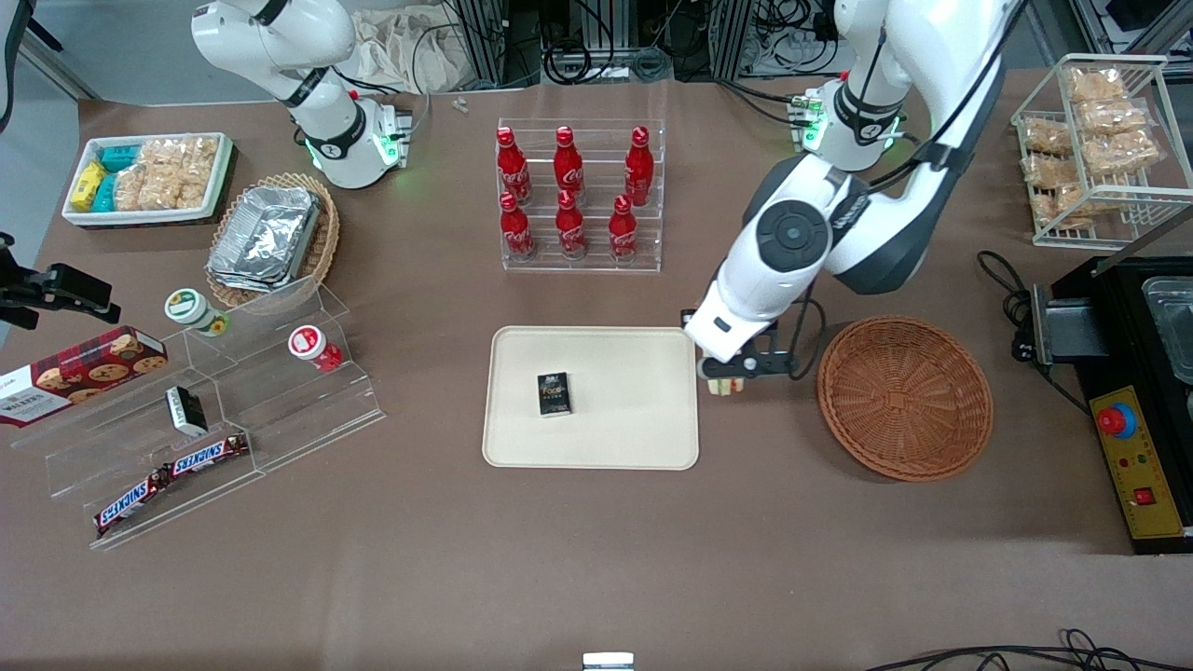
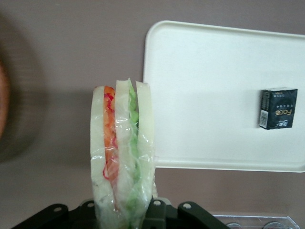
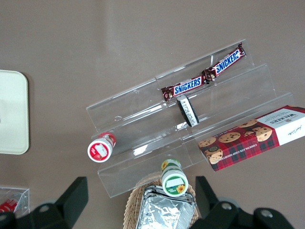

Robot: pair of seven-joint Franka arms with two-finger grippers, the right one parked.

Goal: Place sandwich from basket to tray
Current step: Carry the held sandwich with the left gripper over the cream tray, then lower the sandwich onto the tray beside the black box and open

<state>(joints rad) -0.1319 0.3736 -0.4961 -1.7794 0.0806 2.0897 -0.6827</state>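
Looking across the table in the front view, we see the tray at frame center and the basket to its right, bare inside. At upper center stands a clear rack with 6 red bottles; a stepped acrylic stand with 2 Snickers bars fills the lower left. 1 small black box lies on the tray. Between tray and basket, over the tabletop just off the tray's rim, the gripper clamps the sandwich: 1 wedge, 3 pale bread slices, orange and green fillings, clear wrap.
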